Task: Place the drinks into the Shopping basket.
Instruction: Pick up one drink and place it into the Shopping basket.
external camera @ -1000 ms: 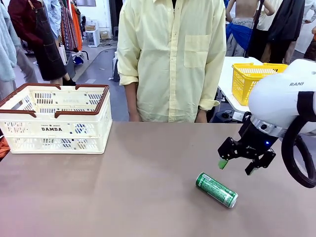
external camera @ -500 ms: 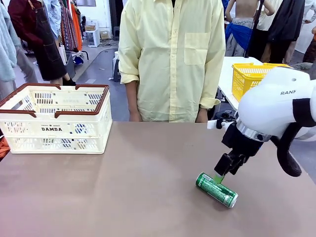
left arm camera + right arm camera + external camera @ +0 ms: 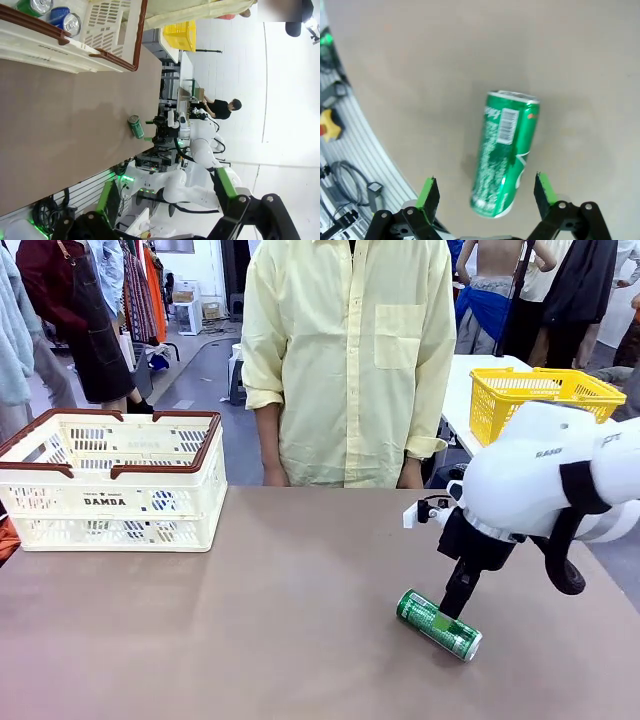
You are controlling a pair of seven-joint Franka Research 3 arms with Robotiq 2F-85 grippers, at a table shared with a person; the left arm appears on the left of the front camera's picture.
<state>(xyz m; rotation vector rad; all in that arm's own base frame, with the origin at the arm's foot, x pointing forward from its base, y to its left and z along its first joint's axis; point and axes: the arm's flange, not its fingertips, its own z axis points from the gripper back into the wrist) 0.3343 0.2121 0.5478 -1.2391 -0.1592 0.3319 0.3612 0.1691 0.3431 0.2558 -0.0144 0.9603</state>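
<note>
Front view, left to right: the Shopping basket [image 3: 60, 510] sits at the far left of the desk [image 3: 250, 620], and a person in a pale yellow shirt [image 3: 350, 360] stands behind the middle. At right, your right claw [image 3: 450, 608] has dropped within the past second. It had been hovering up and to the right of the loose green can [image 3: 438, 624], and it is now right down over it. The can has not budged and lies on its side, well apart from the basket. Right wrist view shows the green pads [image 3: 429, 192] spread wide on either side of the can's body. Neither pad touches it, so nothing is gripped yet. Left wrist view has your left claw [image 3: 165, 200] also spread wide and holding nothing. It looks across at the basket, where a second green can [image 3: 35, 6] and the blue can [image 3: 67, 21] already lie inside. By this reading two drinks are in and the third is lined up for the squeeze. Close across the can's width, and you then face a long carry leftward over the desk to the basket.
</note>
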